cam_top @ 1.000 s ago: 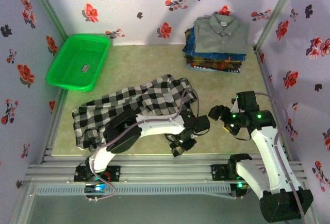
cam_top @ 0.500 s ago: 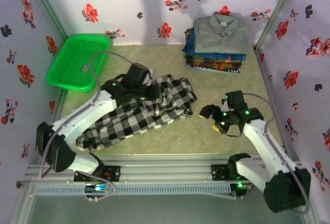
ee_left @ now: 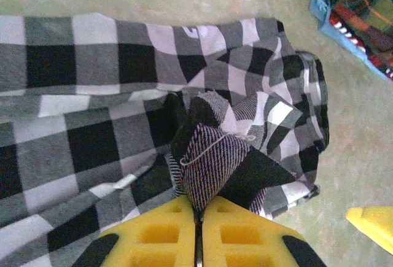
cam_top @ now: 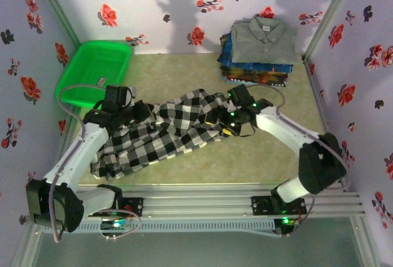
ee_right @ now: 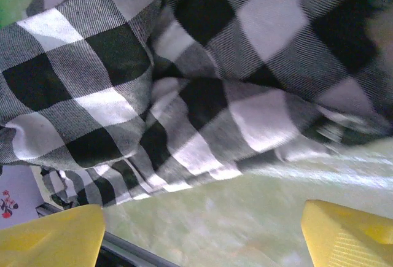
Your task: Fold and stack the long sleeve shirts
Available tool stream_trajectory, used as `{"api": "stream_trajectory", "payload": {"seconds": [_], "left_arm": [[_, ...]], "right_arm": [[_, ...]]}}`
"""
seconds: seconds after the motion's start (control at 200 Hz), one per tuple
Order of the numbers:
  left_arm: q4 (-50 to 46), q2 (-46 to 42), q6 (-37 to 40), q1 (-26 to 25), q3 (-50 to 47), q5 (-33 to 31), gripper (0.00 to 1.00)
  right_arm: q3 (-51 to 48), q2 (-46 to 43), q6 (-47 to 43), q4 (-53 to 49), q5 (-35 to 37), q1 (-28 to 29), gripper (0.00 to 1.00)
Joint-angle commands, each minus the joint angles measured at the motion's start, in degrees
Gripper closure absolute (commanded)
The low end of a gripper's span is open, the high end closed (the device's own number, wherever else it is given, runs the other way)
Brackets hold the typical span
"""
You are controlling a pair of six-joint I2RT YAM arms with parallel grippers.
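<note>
Top external view: checked shirt [cam_top: 166,129] rumpled on table [cam_top: 202,162], apart from folded stack [cam_top: 261,52]; left gripper [ee_left: 198,208] clamped on a cloth fold, right gripper [ee_right: 199,218] fingers apart beside shirt edge; spreading stage, judged; next needed: right pinch, outward pull flat.

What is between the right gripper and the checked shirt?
A bare strip of table separates the right gripper from the checked shirt, in the right wrist view.
</note>
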Motion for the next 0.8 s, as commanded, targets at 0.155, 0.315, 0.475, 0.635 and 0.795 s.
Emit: {"api": "stream_trajectory", "payload": {"seconds": [0.155, 0.315, 0.475, 0.635, 0.795], "left_arm": [[-0.3, -0.5, 5.6, 7.7, -2.7, 3.6, 0.91], [-0.9, 0.7, 8.4, 12.0, -3.8, 4.5, 0.91], [-2.3, 0.7, 11.0, 15.2, -5.1, 4.8, 0.91], [-3.6, 0.9, 12.9, 17.9, -5.9, 4.2, 0.91], [-5.0, 2.1, 15.2, 19.0, -5.8, 2.4, 0.91]], "right_arm": [[10.7, 11.8, -2.2, 1.8, 0.6, 3.0, 0.14], [15.6, 16.3, -2.7, 1.7, 0.7, 3.4, 0.14], [19.8, 20.0, -3.5, 0.5, 1.0, 3.7, 0.14], [24.0, 22.8, -5.0, -1.2, 2.6, 3.9, 0.14], [28.9, 26.3, -6.4, -3.2, 2.8, 4.7, 0.15]]}}
